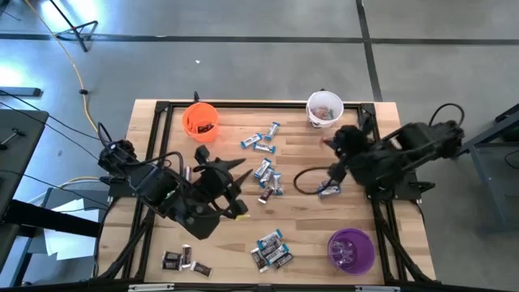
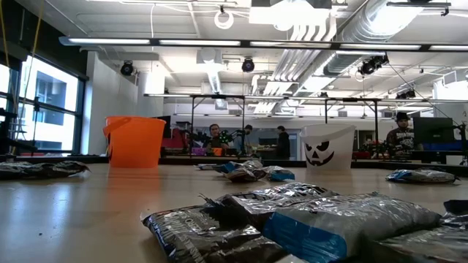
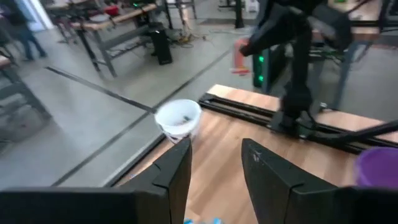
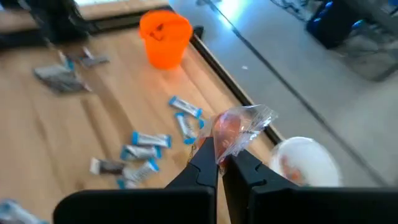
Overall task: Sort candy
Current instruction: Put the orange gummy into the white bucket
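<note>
Fingers of the right gripper (image 4: 219, 163) pinch a reddish-pink candy (image 4: 235, 129), held above the tabletop (image 1: 308, 231) near the white cup (image 1: 324, 108). Left gripper (image 3: 214, 163) fingers parted, empty, mid-tabletop. Blue-and-white candies (image 1: 265, 174) scattered centre.

— What do your arms look like from up top?
— I see two dark arms, matte black links with rounded joints. A black cable (image 1: 306, 180) loops beside the right one.
— And the fingers?
— On my left gripper (image 3: 216, 163) they're flat, dark, angular (wedge-like); a green light (image 3: 261, 60) glows on a dark box behind the right arm.
</note>
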`<state>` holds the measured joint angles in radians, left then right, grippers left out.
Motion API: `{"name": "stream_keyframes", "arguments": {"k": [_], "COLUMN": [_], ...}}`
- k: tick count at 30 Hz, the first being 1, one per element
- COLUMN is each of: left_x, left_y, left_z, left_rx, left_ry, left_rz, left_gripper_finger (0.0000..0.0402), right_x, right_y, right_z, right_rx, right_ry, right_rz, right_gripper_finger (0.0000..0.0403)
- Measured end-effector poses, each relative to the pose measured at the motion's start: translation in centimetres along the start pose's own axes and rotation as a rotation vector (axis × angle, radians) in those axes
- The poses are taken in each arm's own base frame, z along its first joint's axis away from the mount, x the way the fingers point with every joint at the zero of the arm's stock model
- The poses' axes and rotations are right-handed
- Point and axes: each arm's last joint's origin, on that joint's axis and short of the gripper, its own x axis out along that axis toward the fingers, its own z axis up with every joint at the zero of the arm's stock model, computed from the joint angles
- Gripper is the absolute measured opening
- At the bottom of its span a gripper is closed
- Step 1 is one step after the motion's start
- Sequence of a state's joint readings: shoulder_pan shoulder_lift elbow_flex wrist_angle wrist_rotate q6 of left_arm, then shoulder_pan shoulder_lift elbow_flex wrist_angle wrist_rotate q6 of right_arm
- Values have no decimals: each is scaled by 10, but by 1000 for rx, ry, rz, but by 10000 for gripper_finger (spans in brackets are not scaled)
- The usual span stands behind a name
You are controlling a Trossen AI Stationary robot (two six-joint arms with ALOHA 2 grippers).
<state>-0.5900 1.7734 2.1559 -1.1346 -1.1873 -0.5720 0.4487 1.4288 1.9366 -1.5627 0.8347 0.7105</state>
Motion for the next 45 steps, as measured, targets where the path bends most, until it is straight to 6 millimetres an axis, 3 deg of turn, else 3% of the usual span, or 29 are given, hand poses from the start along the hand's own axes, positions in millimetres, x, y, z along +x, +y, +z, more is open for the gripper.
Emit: {"name": "stream_keyframes", "arguments": {"k": [3,10,15,20,25,35,41,45], "left_x": [-3,-5,2,14,20,-6,-10,-7], "left_y": [10,33,52,83,124,215,230,234], "left_z": [2,6,10,18,31,46,47,47], "left_rx": [0,-31,6,73,76,-9,13,56], "left_ry": [-11,-39,-27,-18,-19,-43,-25,0], "left_rz": [34,124,184,297,415,618,660,690], "left_gripper_finger": [129,129,129,129,129,129,129,129], "right_x": [-8,-17,-6,30,78,165,206,222], "right_y": [-19,-75,-102,-111,-120,-186,-213,-223], "right_z": [-1,-1,-6,-14,-7,-17,-26,-36], "right_rx": [-18,66,101,103,115,353,417,462], "right_ry": [6,-9,34,140,109,247,327,408], "right_rz": [55,-28,-133,-224,-193,-138,-130,-95], "right_gripper_finger": [0,0,0,0,0,0,0,0]}}
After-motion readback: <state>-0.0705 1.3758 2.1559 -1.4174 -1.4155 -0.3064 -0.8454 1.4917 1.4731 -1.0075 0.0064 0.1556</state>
